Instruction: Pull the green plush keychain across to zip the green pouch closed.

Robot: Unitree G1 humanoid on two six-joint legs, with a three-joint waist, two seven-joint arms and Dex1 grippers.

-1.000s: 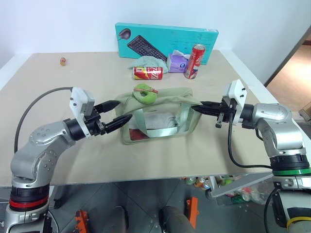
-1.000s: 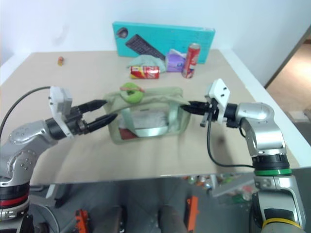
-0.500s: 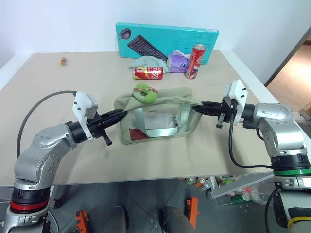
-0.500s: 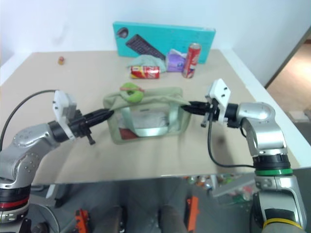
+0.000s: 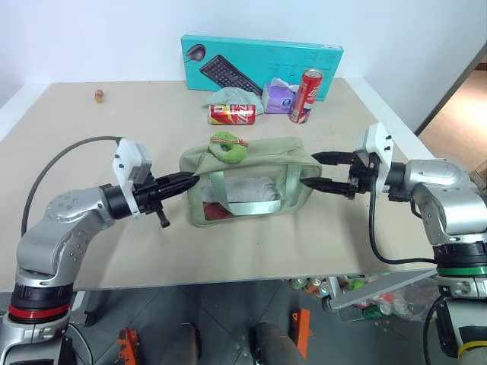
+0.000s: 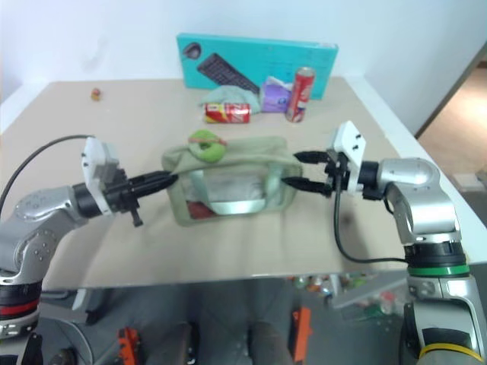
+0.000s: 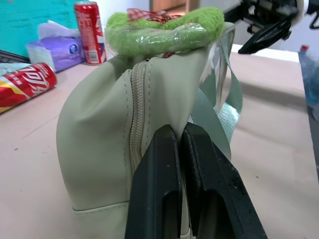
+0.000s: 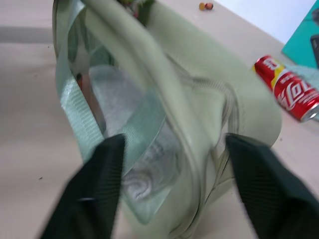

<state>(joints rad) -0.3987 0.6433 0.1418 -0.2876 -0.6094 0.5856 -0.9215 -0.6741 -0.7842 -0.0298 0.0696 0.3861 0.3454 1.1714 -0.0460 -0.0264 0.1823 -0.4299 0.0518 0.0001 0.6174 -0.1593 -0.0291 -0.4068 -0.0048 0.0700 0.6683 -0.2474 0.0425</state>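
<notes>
While left fingers point(image 5: 185, 180) pinch green pouch point(image 5: 251, 186) end to anchor it, right fingers point(image 5: 323, 159) gape empty beside the other end; green plush keychain point(image 5: 227, 146) unpulled.

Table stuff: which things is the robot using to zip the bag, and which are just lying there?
Using:
green pouch
plush keychain
left gripper
right gripper

Lying about:
keyboard box
two red cans
tissue pack
pale green cloth

The small object point(image 5: 98, 96) at the table's far left corner is too tiny to identify. Whatever lies inside the green pouch point(image 5: 247, 190) shows only dimly through its clear side: something pale, something red. The left gripper point(image 7: 180, 144) covers the fabric it pinches. The right eye view is smeared with blur.
</notes>
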